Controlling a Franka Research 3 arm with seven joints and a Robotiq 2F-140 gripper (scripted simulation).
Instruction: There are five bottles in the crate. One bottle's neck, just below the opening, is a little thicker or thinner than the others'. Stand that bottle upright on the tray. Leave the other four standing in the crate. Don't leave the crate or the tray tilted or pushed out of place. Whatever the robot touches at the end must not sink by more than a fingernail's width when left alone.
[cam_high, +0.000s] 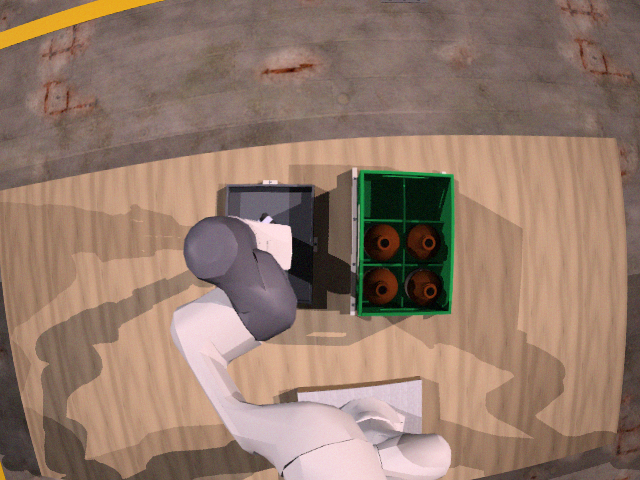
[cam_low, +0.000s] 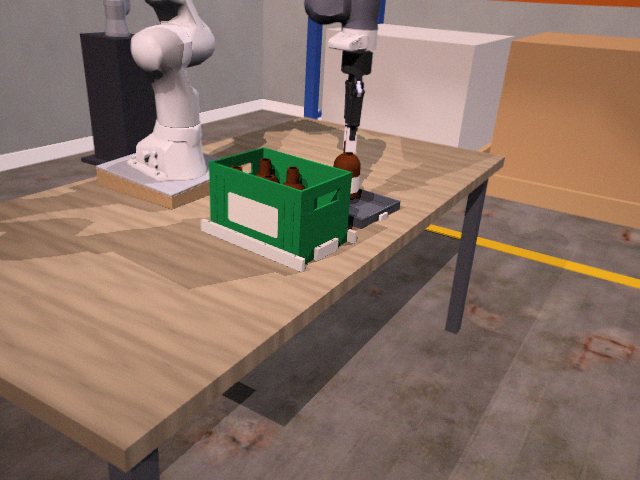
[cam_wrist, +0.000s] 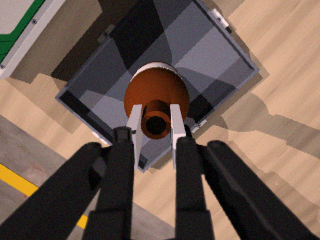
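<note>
My gripper (cam_wrist: 156, 118) is shut on the neck of a brown bottle (cam_wrist: 156, 100) with a white label band, and holds it upright over the dark grey tray. In the side view the bottle (cam_low: 347, 169) hangs straight under the gripper (cam_low: 349, 140), its base low over or on the tray (cam_low: 371, 207); I cannot tell whether it touches. From above, my arm hides the bottle and part of the tray (cam_high: 271, 206). The green crate (cam_high: 404, 242) holds several brown bottles upright in its nearer cells (cam_high: 382, 241); its two far cells are empty.
White stop strips (cam_low: 253, 245) lie along the crate's sides. The robot base (cam_low: 168, 149) stands on a plate behind the crate. The table's far edge runs close behind the tray. White and tan boxes stand on the floor beyond.
</note>
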